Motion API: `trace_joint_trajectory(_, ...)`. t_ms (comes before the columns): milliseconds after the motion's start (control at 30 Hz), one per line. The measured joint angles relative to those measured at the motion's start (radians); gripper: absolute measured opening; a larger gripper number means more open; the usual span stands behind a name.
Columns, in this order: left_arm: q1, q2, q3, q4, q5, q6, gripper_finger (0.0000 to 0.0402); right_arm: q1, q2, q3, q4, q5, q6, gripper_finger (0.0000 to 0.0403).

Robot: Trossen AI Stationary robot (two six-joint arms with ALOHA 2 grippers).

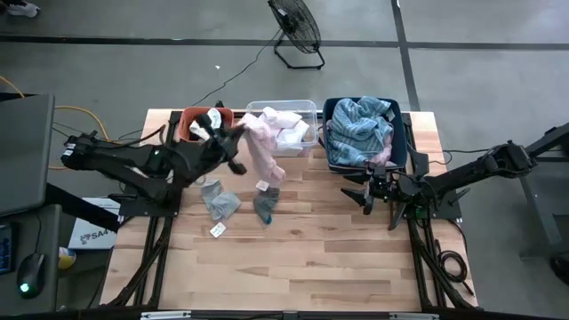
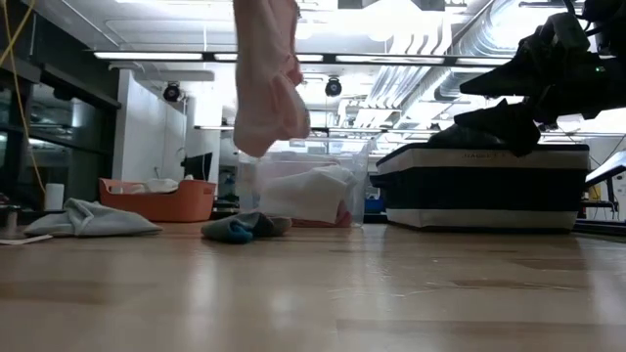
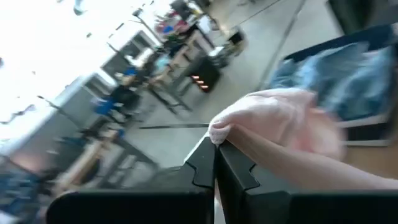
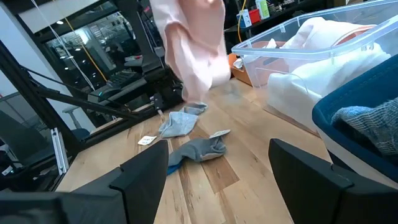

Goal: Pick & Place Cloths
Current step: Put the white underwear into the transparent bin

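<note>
A wooden tabletop (image 1: 293, 258) carries three bins along its far edge. The dark blue bin (image 1: 404, 142), heaped with a blue-striped cloth (image 1: 360, 129), sits just beyond the right claw (image 1: 380, 197), which hovers well above the tabletop with its fingers spread wide, holding nothing, apparently waiting. The clear bin (image 1: 307, 108), holding white and pale pink cloths, stands just past the left claw (image 1: 233, 133); the orange bin (image 1: 191, 120) is beside that claw. The left claw is clamped shut on a pale pink cloth (image 1: 262, 156), pinching one edge so the rest hangs free above the tabletop, likely lifted for dropping into the clear bin. Below and in front of it lie two small grey cloths (image 1: 220, 201) and (image 1: 266, 205), not yet collected.
</note>
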State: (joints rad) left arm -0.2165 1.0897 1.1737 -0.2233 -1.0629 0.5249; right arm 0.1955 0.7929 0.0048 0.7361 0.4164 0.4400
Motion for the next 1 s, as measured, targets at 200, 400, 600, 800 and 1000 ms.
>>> trace_joint_trajectory(200, 0.139, 0.064, 0.001, 0.223, 0.075, 0.255, 0.0, 0.0, 0.0, 0.0, 0.0, 0.0, 0.0, 0.027)
trace_joint_trajectory(400, 0.252, 0.135, 0.0, 0.517, 0.169, 0.493, 0.0, 0.0, 0.0, 0.0, 0.0, 0.0, 0.0, 0.027)
trace_joint_trajectory(600, 0.319, 0.195, 0.0, 0.845, 0.339, 0.663, 0.0, 0.0, 0.0, 0.0, 0.0, 0.0, 0.0, 0.027)
trace_joint_trajectory(800, 0.404, 0.262, 0.0, 1.009, 0.426, 0.684, 0.0, 0.0, 0.0, 0.0, 0.0, 0.0, 0.0, 0.027)
trace_joint_trajectory(1000, 0.47, 0.337, 0.0, 1.004, 0.425, 0.585, 0.0, 0.0, 0.0, 0.0, 0.0, 0.0, 0.0, 0.027)
